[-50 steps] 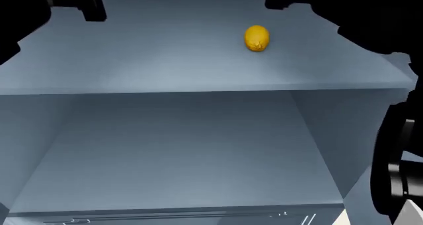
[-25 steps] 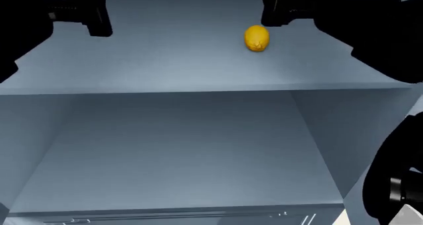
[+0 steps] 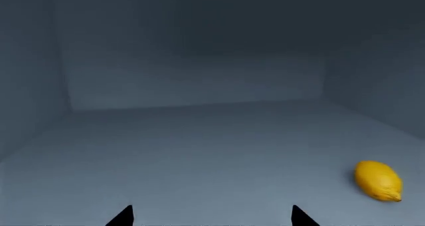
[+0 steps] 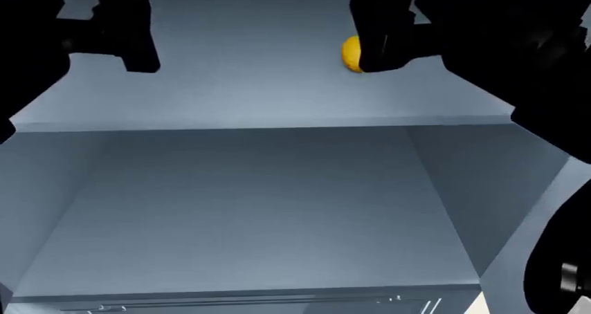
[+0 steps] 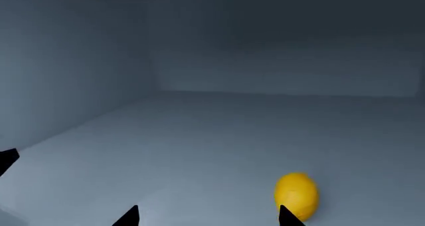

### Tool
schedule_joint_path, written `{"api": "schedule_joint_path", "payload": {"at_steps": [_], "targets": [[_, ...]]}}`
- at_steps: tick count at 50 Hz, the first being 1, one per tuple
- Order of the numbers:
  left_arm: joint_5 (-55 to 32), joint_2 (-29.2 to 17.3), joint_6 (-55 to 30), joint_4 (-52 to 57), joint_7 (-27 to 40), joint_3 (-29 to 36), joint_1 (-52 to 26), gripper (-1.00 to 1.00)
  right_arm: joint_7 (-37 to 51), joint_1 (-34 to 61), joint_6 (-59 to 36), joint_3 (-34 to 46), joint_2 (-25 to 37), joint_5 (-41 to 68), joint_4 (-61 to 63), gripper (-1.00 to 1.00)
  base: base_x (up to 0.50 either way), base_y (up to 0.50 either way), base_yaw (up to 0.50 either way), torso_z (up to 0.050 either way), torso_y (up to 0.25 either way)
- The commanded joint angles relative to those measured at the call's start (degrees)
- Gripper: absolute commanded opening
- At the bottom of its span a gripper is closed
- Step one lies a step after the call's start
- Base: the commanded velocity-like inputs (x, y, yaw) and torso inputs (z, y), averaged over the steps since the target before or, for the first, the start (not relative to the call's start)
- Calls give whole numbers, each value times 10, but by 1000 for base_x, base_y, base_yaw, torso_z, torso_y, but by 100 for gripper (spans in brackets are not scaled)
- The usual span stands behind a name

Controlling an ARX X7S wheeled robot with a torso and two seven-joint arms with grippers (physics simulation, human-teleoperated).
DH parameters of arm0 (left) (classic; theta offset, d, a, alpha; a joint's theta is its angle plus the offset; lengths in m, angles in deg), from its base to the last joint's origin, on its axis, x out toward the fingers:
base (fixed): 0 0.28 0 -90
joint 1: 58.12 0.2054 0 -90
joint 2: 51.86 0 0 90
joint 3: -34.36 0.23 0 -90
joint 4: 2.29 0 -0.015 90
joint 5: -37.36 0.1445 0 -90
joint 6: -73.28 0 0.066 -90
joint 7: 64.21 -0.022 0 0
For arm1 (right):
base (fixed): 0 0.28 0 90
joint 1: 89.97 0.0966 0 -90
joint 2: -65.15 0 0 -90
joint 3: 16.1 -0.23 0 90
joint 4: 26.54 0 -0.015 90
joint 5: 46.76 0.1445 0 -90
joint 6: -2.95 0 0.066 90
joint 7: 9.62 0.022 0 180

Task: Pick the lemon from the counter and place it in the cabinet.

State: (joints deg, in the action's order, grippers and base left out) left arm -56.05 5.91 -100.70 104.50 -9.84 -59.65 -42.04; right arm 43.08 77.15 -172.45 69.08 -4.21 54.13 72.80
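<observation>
Right tool (image 4: 377, 34) open, holds nothing, just in front of lemon (image 4: 350, 54), hides part of it. Lemon lies on upper shelf inside cabinet (image 4: 277, 189). Left tool (image 4: 129, 34) open too, well apart from lemon, same shelf.

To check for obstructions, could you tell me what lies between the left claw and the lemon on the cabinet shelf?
Nothing: in the head view, only bare shelf separates the left claw from the lemon.

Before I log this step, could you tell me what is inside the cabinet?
The lemon lies alone on the cabinet's upper shelf, free of both end effectors. The lower shelf looks bare; black arms cover the upper shelf's sides.
</observation>
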Motion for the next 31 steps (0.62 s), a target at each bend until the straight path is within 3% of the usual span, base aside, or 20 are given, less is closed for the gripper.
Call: {"api": "schedule_joint_path", "payload": {"at_steps": [1, 16, 31], "targets": [[-97, -10, 19, 32, 85, -1, 14, 100, 88, -16, 35, 22, 27, 134, 28, 100, 0, 0, 0, 0, 0], [-159, -20, 57, 66, 134, 11, 16, 100, 139, -38, 90, 44, 67, 235, 78, 100, 0, 0, 0, 0, 0], [-276, -64, 120, 136, 254, 73, -27, 100, 167, -28, 132, 48, 100, 288, 114, 100, 0, 0, 0, 0, 0]]}}
